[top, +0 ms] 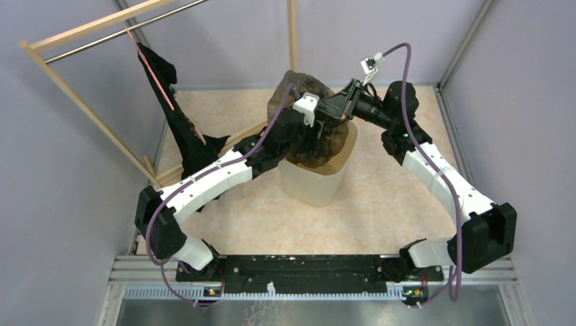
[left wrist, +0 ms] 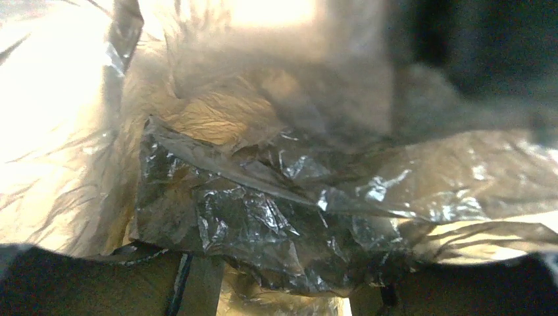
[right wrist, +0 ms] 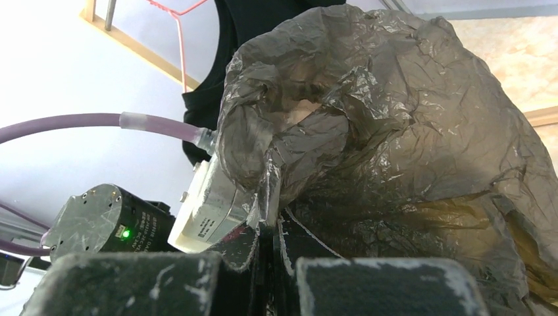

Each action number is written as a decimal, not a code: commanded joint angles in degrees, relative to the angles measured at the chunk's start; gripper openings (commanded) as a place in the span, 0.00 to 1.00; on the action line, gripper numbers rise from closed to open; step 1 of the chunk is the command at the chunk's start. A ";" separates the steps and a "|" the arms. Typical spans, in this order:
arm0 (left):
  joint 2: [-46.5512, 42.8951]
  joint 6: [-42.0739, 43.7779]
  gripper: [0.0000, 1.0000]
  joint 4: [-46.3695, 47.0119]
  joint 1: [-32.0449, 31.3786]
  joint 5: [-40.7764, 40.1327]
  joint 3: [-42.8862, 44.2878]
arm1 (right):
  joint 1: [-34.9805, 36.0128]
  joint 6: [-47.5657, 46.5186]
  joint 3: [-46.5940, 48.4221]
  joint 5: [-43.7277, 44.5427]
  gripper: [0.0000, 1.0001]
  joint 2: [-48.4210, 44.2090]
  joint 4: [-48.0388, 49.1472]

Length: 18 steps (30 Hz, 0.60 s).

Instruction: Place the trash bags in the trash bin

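I see the brown trash bag draped over the bin — my right gripper pinches its film; left gripper sits inside, grip unclear.

beige table; trash bin standing mid-table, seemingly upright

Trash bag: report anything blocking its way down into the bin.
No separate object shows. The trash bag already sits over the trash bin mouth, billowing above its rim. Only the left gripper, surrounded by film, seems to occupy the opening.
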 commanded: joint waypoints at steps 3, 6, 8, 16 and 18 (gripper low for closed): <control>-8.16 6.00 0.63 8.58 -1.62 8.84 -3.24 | 0.80 -6.33 0.42 2.19 0.00 -3.46 -4.94; -15.80 9.60 0.64 17.88 -3.00 20.47 -9.71 | 0.80 -12.12 2.85 4.43 0.00 -3.78 -13.80; -21.44 11.22 0.65 21.51 -3.66 25.26 -13.08 | 0.80 -15.43 4.55 6.67 0.00 -4.78 -18.81; -29.71 10.28 0.90 23.27 -3.82 -10.89 -15.74 | 0.80 -22.04 11.49 10.77 0.00 -6.95 -33.21; -28.06 9.31 0.96 20.47 -3.80 -23.21 -14.01 | 0.80 -22.45 13.36 9.61 0.00 -6.72 -36.09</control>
